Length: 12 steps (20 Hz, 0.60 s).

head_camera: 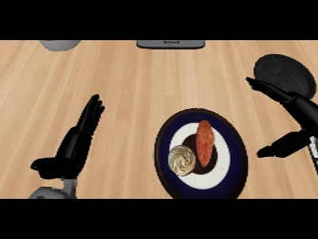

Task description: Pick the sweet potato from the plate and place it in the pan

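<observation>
Head view of the wooden surface (120,79) at the outset of the pick. The sweet potato (204,142) lay lengthwise on the plate (238,161), slightly right of its centre, with its lower left flank touching or nearly touching a pale swirled item (183,160) on the same plate. The pan (288,70), dark and round, sat well apart from the plate toward the upper right. The right hand (304,114) was open and held nothing: its straight fingers overlapped the pan's lower left edge in this view, and its thumb was spread toward the plate's right rim. Whether the hand was above the pan or touching it could not be told. The left hand (79,135) rested open at the left, fingers up, clear of everything. The grasp appeared not yet begun. Several risks followed from this layout. A grasp closing across the sweet potato from the right could nudge the swirled item, or gather it up along with the target, because the two lay so close. The tapered, rounded body might roll or slip between thumb and fingers if taken near an end, not at mid-length. A low approach could catch the plate's rim and shift the plate; a low carry could strike the pan's edge on release.
</observation>
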{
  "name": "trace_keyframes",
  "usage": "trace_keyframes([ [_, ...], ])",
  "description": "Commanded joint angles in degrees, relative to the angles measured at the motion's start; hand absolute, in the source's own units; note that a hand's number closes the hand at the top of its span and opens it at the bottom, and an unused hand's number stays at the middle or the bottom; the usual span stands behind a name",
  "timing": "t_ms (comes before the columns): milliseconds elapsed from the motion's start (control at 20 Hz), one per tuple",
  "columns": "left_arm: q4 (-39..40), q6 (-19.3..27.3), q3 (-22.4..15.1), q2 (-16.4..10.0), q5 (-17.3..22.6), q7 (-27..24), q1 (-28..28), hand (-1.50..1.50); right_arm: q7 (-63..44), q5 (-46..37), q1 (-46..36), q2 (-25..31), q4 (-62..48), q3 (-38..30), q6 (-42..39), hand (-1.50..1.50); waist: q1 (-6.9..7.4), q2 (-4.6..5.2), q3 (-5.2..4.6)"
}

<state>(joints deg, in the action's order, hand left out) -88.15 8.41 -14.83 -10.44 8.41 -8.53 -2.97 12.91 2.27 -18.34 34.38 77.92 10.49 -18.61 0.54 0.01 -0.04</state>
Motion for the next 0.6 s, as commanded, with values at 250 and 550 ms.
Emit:
trace_keyframes([
  [250,-2.69,0.71,0.57,0.06,-0.71,3.87,-1.82,0.00,-13.06,-15.08,-7.17,-2.06,2.03,14.67,-3.78,-1.50,0.24,-0.07,0.01],
  [550,0.50,0.71,0.16,2.17,-2.01,0.73,-0.79,0.00,-17.69,-24.99,-9.45,-7.88,-2.26,20.86,-3.33,-1.50,0.09,0.09,0.02],
])
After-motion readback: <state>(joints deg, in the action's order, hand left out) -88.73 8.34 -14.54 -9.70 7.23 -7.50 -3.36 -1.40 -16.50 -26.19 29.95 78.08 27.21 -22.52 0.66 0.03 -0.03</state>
